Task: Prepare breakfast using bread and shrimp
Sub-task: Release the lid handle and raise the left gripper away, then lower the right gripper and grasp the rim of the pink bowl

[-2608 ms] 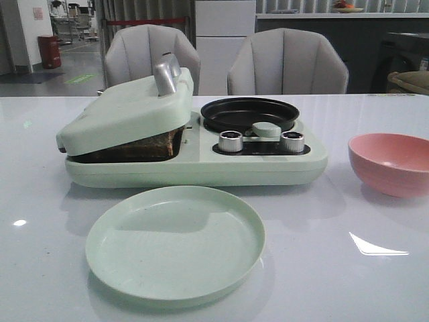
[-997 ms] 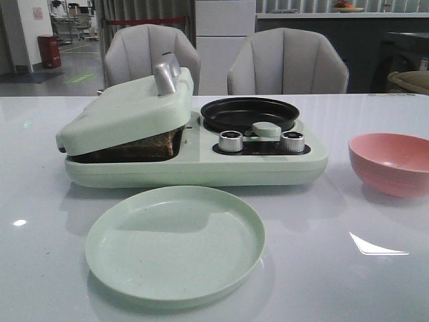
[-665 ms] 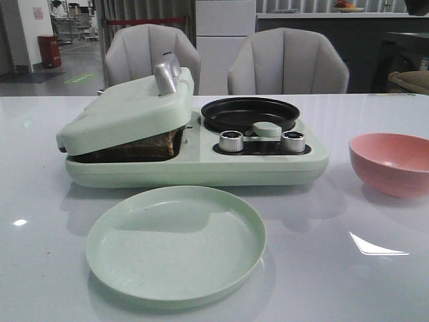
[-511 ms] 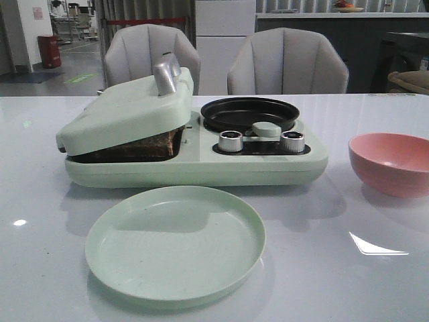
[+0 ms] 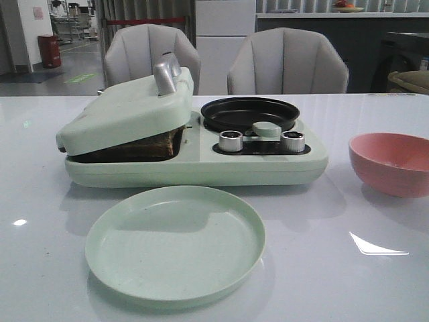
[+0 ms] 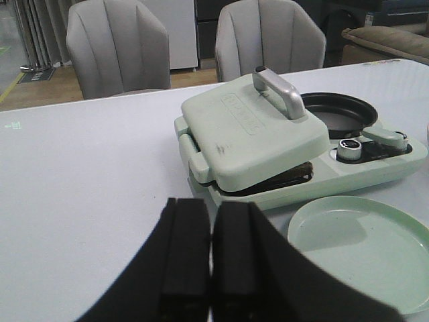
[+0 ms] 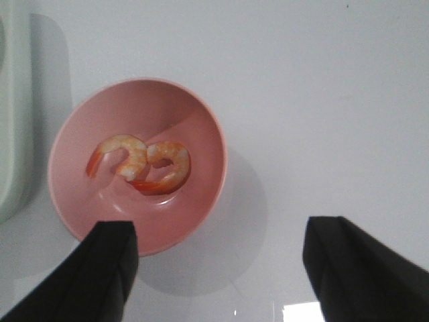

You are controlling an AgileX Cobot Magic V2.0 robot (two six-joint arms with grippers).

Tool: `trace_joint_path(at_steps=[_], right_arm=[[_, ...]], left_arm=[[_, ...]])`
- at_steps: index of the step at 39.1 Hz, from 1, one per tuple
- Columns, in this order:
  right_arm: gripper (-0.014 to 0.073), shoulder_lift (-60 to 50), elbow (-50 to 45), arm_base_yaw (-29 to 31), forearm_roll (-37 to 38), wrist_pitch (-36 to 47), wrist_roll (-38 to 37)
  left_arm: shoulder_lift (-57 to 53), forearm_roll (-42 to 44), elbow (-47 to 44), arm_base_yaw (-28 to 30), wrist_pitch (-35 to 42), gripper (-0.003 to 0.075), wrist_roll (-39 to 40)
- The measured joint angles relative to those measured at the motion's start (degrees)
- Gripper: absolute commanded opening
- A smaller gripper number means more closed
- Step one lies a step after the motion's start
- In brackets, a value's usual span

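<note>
Pale green plastic makes up the breakfast maker [image 5: 201,157] standing on the white table [image 5: 375,282], with its hinged lid [image 5: 124,111] resting tilted over the left compartment. Under that lid the bread [image 5: 144,144] shows as a dark brown crusted edge wedged between lid and base; how many slices lie there I cannot tell. A black round pan [image 5: 249,114] sits in the right part of the appliance, behind two silver knobs [image 5: 230,141]. An empty pale green plate [image 5: 174,243] lies on the table just in front of the appliance. To the right, apart from the appliance, stands a pink bowl [image 7: 80,201], and two curled orange-pink shrimp [image 7: 141,161] lie touching each other at its bottom. The right gripper [image 7: 221,268] hangs above the bowl's near edge with its fingers spread wide, holding nothing. The left gripper [image 6: 211,258] hovers over bare table with its fingers pressed together, empty.
</note>
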State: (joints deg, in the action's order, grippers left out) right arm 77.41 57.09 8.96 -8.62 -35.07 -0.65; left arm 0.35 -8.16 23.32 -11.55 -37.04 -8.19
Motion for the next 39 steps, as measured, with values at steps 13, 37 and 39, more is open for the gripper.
trace_joint_path(at_steps=[13,37,39], right_arm=[[0.0603,15.3,8.4,1.5,-3.5,-2.6,3.1],[0.0192,33.6,18.2,1.5,-8.8,-4.0,7.6],[0.0127,33.9,18.2,1.5,-8.8,-4.1,7.6]], left_arm=[[0.0,0.0,0.0,0.0,0.0,0.0114,0.0],[0.0,0.0,0.0,0.0,0.0,0.0114,0.0],[0.0,0.0,0.0,0.0,0.0,0.0114,0.0]])
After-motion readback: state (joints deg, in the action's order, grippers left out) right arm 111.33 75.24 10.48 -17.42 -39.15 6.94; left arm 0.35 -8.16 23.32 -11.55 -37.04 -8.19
